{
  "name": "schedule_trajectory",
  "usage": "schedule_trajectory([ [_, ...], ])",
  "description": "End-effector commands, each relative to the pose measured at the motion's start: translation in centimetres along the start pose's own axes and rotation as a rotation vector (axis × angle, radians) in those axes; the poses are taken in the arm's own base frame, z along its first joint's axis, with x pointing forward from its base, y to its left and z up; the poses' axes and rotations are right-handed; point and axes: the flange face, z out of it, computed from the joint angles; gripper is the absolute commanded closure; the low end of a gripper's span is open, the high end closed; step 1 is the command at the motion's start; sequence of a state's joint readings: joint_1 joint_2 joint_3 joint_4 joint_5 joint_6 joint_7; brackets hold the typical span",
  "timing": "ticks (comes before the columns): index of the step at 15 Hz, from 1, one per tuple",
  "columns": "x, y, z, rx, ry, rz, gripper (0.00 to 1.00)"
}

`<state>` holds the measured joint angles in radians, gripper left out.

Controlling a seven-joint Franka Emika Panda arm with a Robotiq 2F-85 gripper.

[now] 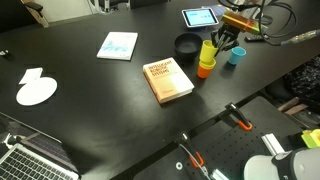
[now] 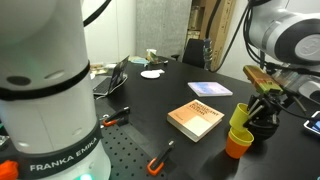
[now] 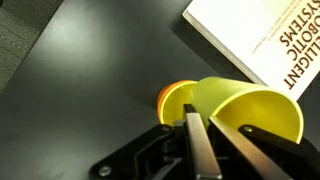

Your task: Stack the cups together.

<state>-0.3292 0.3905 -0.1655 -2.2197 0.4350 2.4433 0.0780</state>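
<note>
Clutter rings my spot on the black table (image 1: 90, 110): the book (image 1: 168, 80) lies just beside the orange cup (image 1: 205, 69), the black bowl (image 1: 187, 45) sits close behind, the teal cup (image 1: 236, 56) stands near, and a tablet (image 1: 200, 17), a pale booklet (image 1: 118, 45) and a white disc (image 1: 37, 92) lie further off. My arm comes down at a slant over the far edge, and my gripper (image 3: 210, 128) has its fingers (image 3: 195, 145) pinched close on the rim of the yellow cup (image 3: 250, 105), holding it tilted right over the orange cup; whether the two touch I cannot tell
</note>
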Motion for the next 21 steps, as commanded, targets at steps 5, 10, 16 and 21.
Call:
schedule_trajectory([
  [5,-0.6,1.0,0.1,0.007,0.072,0.001,0.94],
  [10,-0.5,1.5,0.5,-0.004,0.088,0.007,0.94],
  [16,-0.5,1.5,0.8,-0.002,0.090,0.022,0.55],
  [21,1.2,1.3,-0.3,0.033,0.123,0.104,0.17],
])
